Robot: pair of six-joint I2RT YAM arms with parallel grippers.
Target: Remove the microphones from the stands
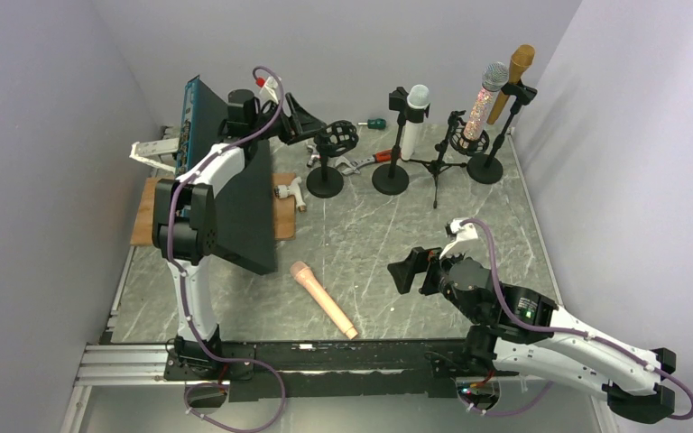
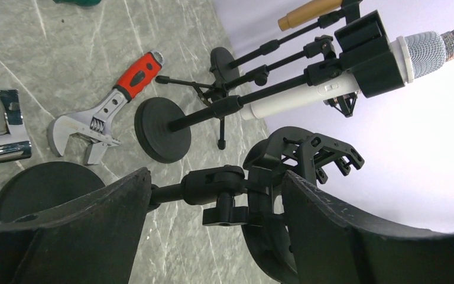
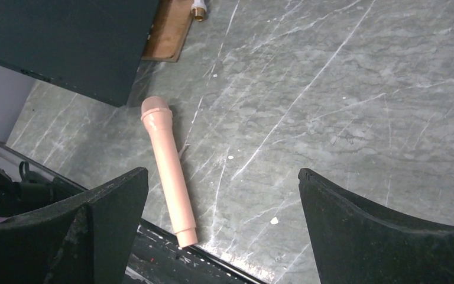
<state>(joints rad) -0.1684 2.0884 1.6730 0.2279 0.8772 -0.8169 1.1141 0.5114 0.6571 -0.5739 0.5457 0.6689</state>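
**Desk:** What surface are you on, and what kind of room?

**Operator:** I'm on a grey stone table (image 1: 361,234) with white veins. Plain pale walls (image 1: 45,99) close it in on the left, far and right sides.

**Desk:** Where's the mic?

**Operator:** The pink microphone (image 1: 323,299) lies flat on the table near my arm bases, out of any holder. My right gripper (image 3: 221,173) hangs over bare stone just beside it. Its jaws are spread wide with nothing between them.

**Desk:** And your left?

**Operator:** My left gripper (image 2: 216,177) is at the far-left stand (image 1: 325,180). The jaws stand apart on either side of the neck joint, below the empty cradle (image 2: 307,151). I can't tell whether the pads touch it.

**Desk:** Anything hidden or unclear?

**Operator:** A black panel (image 1: 244,216) covers most of a wooden board (image 1: 144,212), and my left arm crosses over it. From the left wrist I see a white microphone (image 2: 295,100) clipped in the next stand and a red-handled wrench (image 2: 103,115) on the table. The top edge of that view cuts off the tan microphone (image 2: 307,12), and the left edge cuts off a shiny metal fitting (image 2: 3,136). At the back, a green-handled tool (image 1: 376,123) is too small for me to name.
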